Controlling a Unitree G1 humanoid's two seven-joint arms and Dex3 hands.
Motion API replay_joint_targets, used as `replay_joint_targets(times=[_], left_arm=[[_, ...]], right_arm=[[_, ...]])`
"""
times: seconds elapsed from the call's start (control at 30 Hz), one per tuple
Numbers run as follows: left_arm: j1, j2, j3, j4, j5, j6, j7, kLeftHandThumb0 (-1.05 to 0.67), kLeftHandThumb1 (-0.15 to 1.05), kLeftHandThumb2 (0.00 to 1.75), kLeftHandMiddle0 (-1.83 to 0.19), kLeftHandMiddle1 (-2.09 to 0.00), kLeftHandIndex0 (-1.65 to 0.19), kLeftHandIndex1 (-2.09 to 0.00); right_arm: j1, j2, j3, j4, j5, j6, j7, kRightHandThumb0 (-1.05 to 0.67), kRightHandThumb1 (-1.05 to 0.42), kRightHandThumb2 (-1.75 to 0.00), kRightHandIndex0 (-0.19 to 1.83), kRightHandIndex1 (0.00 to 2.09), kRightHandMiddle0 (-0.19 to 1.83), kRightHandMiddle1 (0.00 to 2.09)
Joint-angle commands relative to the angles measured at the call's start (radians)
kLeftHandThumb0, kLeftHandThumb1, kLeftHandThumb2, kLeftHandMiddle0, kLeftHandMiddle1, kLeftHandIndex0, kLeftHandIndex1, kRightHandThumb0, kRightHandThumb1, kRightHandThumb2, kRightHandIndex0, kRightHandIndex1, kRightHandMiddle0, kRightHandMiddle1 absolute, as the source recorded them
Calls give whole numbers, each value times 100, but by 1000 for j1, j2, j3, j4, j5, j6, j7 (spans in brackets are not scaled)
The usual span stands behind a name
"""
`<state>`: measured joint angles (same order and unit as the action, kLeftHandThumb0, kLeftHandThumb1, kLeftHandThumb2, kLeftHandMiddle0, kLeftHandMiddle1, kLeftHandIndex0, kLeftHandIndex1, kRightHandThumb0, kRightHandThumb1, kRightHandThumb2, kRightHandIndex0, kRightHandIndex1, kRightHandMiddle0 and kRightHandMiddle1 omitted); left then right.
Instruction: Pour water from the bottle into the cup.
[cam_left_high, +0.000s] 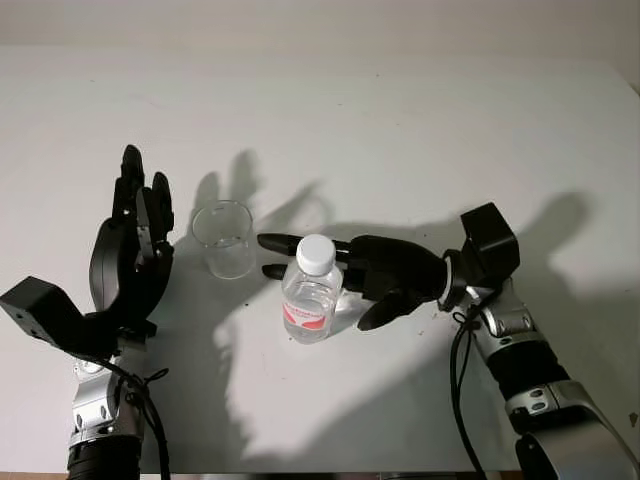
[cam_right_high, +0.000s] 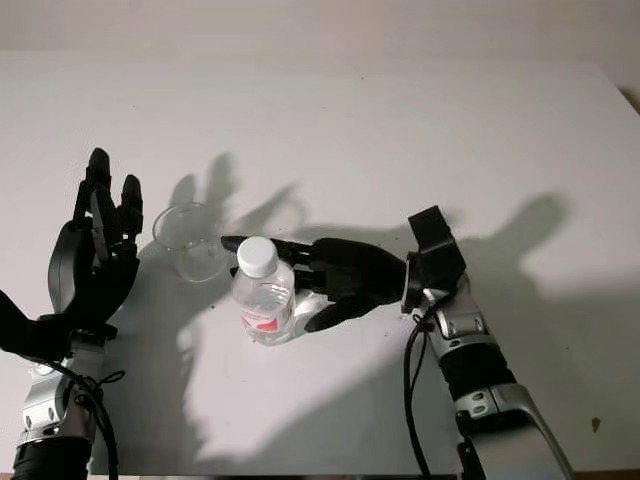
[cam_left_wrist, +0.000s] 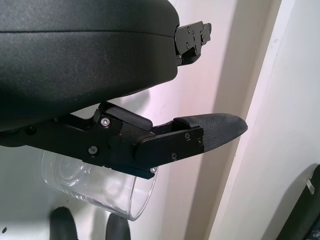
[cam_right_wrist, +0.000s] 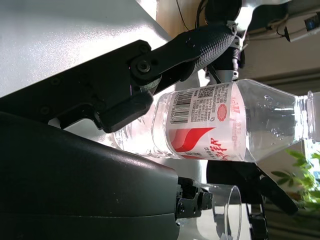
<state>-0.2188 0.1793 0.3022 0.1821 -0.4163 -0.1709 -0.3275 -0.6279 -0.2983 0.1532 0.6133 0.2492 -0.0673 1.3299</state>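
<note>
Right hand (cam_left_high: 330, 275) reaches around the capped bottle (cam_left_high: 311, 292), not yet closed; seat your fingers on its label before lifting. Left hand (cam_left_high: 135, 245) waits open just left of the cup (cam_left_high: 224, 238).

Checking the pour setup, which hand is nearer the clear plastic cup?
Left hand, open just beside the clear plastic cup; right hand is farther, around the clear water bottle.

Cup (cam_left_high: 225, 238) just beside bottle (cam_left_high: 311, 292)
</note>
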Motion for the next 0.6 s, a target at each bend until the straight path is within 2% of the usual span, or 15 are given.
replay_joint_targets(times=[0.0, 0.57], left_arm=[[-4, 2, 3, -5, 7, -11, 3, -70, 105, 62, 19, 0, 19, 0], [-4, 0, 3, -7, 5, -17, 7, -69, 105, 61, 19, 0, 19, 0]], right_arm=[[12, -11, 17, 25, -19, -1, 19, -93, -87, -5, 18, 18, 11, 17], [9, 75, 24, 45, -16, -40, 46, -89, -84, -5, 15, 13, 9, 16]])
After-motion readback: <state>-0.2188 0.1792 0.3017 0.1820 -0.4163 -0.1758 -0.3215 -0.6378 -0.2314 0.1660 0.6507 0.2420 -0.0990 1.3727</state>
